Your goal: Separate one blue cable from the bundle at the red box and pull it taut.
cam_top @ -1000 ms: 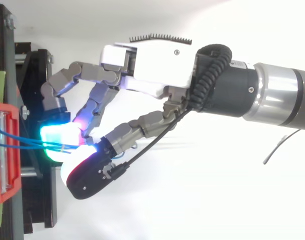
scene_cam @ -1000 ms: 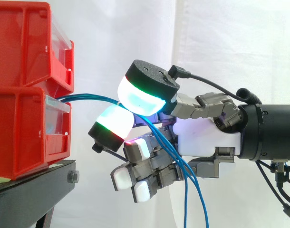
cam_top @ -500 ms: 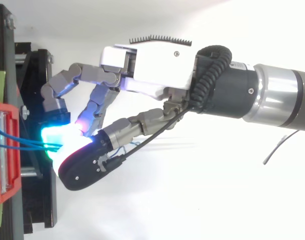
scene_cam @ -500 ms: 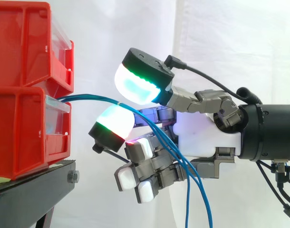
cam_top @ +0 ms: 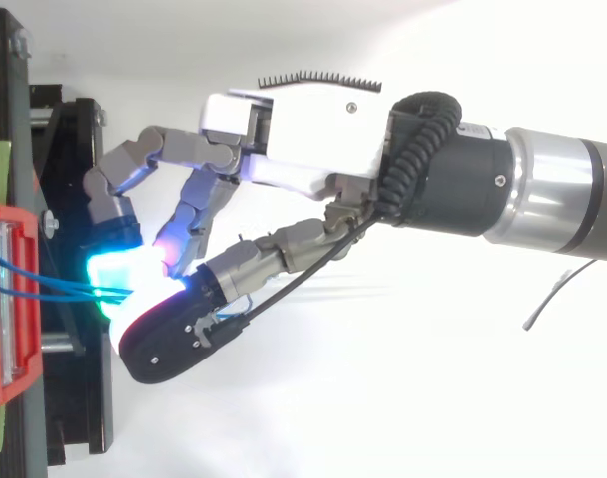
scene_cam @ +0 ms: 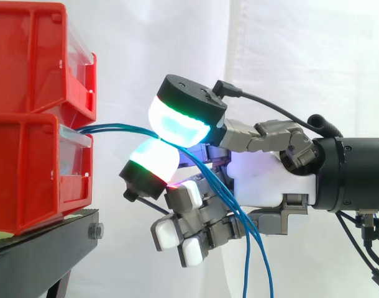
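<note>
Pinching the blue cables (scene_cam: 118, 129) between two big glowing fingers (scene_cam: 177, 121), the hand (scene_cam: 264, 180) grips them just off the lower red box (scene_cam: 34, 167), which sits at its 9 o'clock. The pinch seems to catch more than one strand. A good pull likely needs it narrowed to a single cable, then a level draw toward 3 o'clock, watching the slack hanging at 5 o'clock.

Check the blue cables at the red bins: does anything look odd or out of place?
Yes. The hand pinches the blue cables between glowing pads, but several strands seem to pass through together, not one alone. Behind the pinch they hang loose. The red bins look in order.
</note>
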### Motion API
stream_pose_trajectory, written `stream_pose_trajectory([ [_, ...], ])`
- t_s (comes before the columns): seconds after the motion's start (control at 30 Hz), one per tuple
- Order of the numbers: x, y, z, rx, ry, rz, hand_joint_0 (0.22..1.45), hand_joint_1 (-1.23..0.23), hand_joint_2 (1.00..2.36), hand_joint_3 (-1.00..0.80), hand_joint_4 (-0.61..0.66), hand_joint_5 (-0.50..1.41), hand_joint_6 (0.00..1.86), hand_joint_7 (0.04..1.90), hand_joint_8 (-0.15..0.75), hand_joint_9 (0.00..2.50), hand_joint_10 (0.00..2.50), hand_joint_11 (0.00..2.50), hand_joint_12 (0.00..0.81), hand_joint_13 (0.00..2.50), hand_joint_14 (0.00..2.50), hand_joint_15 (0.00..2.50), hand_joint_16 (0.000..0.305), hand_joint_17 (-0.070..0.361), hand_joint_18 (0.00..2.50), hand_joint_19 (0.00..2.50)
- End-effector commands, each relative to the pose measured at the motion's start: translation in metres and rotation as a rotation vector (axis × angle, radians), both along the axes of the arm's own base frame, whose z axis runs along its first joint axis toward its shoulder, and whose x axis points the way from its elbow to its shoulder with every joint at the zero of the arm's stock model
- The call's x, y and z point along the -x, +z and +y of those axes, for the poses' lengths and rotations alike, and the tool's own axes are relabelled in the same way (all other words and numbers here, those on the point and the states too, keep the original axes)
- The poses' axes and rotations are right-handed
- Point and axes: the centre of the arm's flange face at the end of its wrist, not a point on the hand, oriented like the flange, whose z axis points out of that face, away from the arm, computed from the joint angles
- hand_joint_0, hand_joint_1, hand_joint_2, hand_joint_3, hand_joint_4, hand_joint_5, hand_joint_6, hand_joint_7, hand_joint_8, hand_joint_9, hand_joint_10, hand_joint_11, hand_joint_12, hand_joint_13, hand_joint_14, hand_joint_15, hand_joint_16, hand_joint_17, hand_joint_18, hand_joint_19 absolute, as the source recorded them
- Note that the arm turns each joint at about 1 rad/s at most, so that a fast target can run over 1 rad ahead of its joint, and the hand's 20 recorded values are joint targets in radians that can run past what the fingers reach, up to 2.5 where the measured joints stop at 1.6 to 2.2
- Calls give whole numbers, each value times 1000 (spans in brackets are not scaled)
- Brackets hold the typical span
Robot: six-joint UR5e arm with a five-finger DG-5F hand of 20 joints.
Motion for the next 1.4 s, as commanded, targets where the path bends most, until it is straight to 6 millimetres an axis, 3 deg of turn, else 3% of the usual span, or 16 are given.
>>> stream_pose_trajectory([
  [0.0,1,-1,0,0,1,11,754,-911,1004,-455,-53,-156,880,1322,325,1116,27,882,357,994,20,509,44,99,915,603],
  [0.23,1,-1,0,0,-2,11,803,-939,1000,-500,-66,-162,893,1402,324,1104,25,885,350,984,21,513,43,97,896,578],
  [0.6,1,-1,0,0,-2,8,770,-990,1000,-500,-10,-157,908,1342,320,1116,27,900,343,990,21,519,43,96,896,557],
  [1.1,1,-1,0,0,-2,8,635,-1092,1000,-500,57,-145,909,1314,325,1129,25,923,349,994,22,532,43,96,904,572],
  [1.37,1,-1,0,0,-2,8,526,-1054,1000,-500,66,-139,910,1266,340,1156,27,907,370,1026,20,526,46,104,958,583],
])
